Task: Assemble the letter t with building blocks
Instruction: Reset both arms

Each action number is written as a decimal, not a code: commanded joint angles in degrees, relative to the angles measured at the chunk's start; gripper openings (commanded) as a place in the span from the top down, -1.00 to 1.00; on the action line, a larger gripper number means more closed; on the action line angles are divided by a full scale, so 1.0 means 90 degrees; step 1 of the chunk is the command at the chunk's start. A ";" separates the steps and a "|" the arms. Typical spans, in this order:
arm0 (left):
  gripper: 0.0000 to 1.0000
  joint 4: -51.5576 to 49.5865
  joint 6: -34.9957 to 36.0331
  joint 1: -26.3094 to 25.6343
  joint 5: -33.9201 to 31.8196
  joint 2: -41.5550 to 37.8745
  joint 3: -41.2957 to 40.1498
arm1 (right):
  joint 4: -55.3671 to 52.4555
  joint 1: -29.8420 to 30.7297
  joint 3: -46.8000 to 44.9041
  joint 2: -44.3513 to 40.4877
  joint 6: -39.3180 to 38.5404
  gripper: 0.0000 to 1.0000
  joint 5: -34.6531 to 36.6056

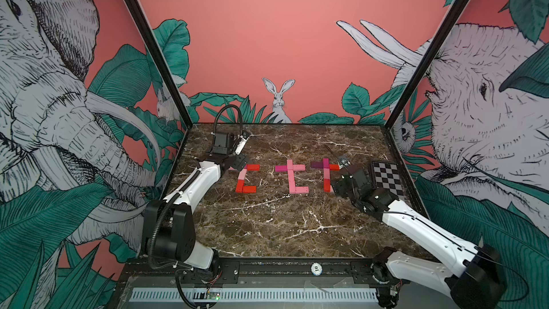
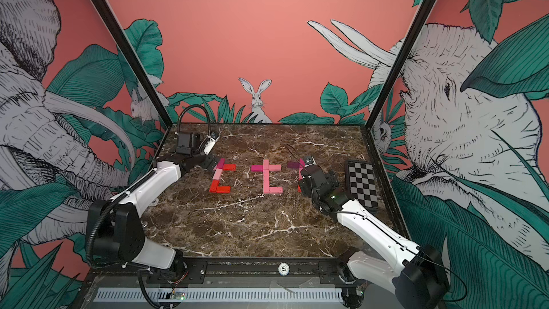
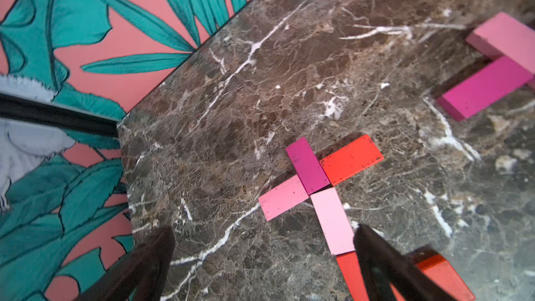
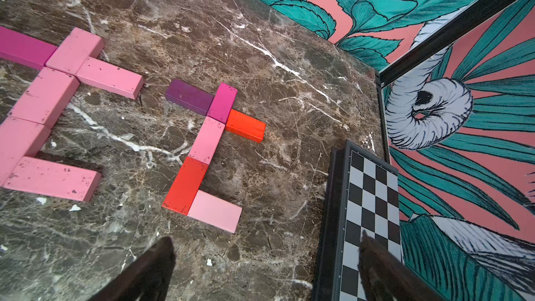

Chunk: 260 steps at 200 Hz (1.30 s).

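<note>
Soft, even light covers the marble table (image 1: 267,221); the building blocks (image 4: 52,179) cast short, dark shadows. Both top views bow at the edges. The wrist views blur the near fingers (image 3: 153,264).

In both top views the left arm (image 1: 208,173) covers the upper left part of the leftmost letter (image 1: 242,176), hiding most of the crossbar's left half. The right arm (image 1: 356,185) hides the foot of the rightmost letter (image 1: 326,175). In a top view only its dark purple block (image 2: 292,164) and slivers of magenta and red show.

In the left wrist view the fingers (image 3: 382,264) of the left hand (image 3: 265,231) are dark blurs. One overlaps the red blocks (image 3: 347,273), which the frame's edge cuts, as it does the middle letter (image 3: 486,91).

In the right wrist view the middle letter (image 4: 43,97) and the checkerboard plate (image 4: 373,192) run out of frame. A blurred finger (image 4: 379,270) of the right hand (image 4: 266,237) overlaps the plate.
</note>
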 commanded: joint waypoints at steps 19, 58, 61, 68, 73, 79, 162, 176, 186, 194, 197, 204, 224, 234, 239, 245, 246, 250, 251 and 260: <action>-0.99 0.1159 -0.1971 0.0407 -0.0233 -0.1494 -0.1450 | 0.0404 -0.0053 0.0073 0.0012 -0.0144 -0.94 0.0089; -0.98 0.1999 -0.2595 0.0429 -0.1488 -0.3016 -0.3007 | 0.0752 -0.0254 0.0176 0.0207 -0.0300 -0.96 0.0141; -0.98 0.2009 -0.2621 0.0429 -0.1632 -0.3087 -0.3105 | 0.0800 -0.0279 0.0180 0.0238 -0.0319 -0.96 0.0134; -0.98 0.2025 -0.2666 0.0429 -0.1893 -0.3222 -0.3290 | 0.0894 -0.0351 0.0202 0.0297 -0.0371 -0.97 0.0115; -0.98 0.2059 -0.2681 0.0431 -0.2078 -0.3296 -0.3430 | 0.0950 -0.0414 0.0229 0.0332 -0.0402 -0.97 0.0112; -0.98 0.2134 -0.2677 0.0429 -0.2235 -0.3363 -0.3590 | 0.1028 -0.0493 0.0266 0.0387 -0.0444 -0.97 0.0112; -0.98 0.4532 -0.2095 0.0440 -0.2383 -0.2774 -0.4988 | 0.3364 -0.1932 -0.0586 0.0881 -0.0663 -0.97 -0.0252; -0.98 0.5013 -0.2078 0.0448 -0.2363 -0.2457 -0.5083 | 0.4021 -0.2139 -0.0981 0.0966 -0.0682 -0.97 -0.0385; -0.98 0.5437 -0.2078 0.0449 -0.2348 -0.2168 -0.5165 | 0.4486 -0.2266 -0.1243 0.1063 -0.0712 -0.97 -0.0465; -0.98 0.5790 -0.2058 0.0449 -0.2317 -0.1935 -0.5210 | 0.4834 -0.2373 -0.1406 0.1174 -0.0747 -0.97 -0.0543; -0.98 0.5940 -0.2036 0.0449 -0.2310 -0.1825 -0.5208 | 0.4925 -0.2405 -0.1446 0.1224 -0.0750 -0.97 -0.0563; -0.98 0.6063 -0.1999 0.0448 -0.2293 -0.1657 -0.5154 | 0.5028 -0.2481 -0.1500 0.1340 -0.0748 -0.97 -0.0613; -0.98 0.6555 -0.1871 0.0458 -0.2063 -0.1255 -0.5081 | 0.5189 -0.2632 -0.1556 0.1647 -0.0819 -0.97 -0.0622; -0.98 0.6705 -0.1813 0.0458 -0.2022 -0.1057 -0.5009 | 0.5453 -0.2708 -0.1667 0.1771 -0.0867 -0.97 -0.0623; -0.98 0.6779 -0.1792 0.0466 -0.2003 -0.0965 -0.4962 | 0.5634 -0.2765 -0.1742 0.1835 -0.0864 -0.97 -0.0651; -0.98 0.6771 -0.1788 0.0477 -0.1991 -0.0847 -0.4866 | 0.5808 -0.2824 -0.1807 0.1883 -0.0853 -0.97 -0.0698; -0.98 0.6756 -0.1784 0.0477 -0.1991 -0.0824 -0.4846 | 0.5878 -0.2843 -0.1836 0.1914 -0.0844 -0.97 -0.0725; -0.98 0.6627 -0.1775 0.0478 -0.1963 -0.0780 -0.4754 | 0.5966 -0.2867 -0.1872 0.1950 -0.0825 -0.97 -0.0764; -0.98 0.6591 -0.1772 0.0478 -0.1943 -0.0771 -0.4736 | 0.5999 -0.2881 -0.1888 0.1958 -0.0818 -0.97 -0.0780; -0.98 0.6245 -0.1741 0.0485 -0.1753 -0.0736 -0.4562 | 0.6267 -0.2990 -0.1996 0.2068 -0.0743 -0.97 -0.0924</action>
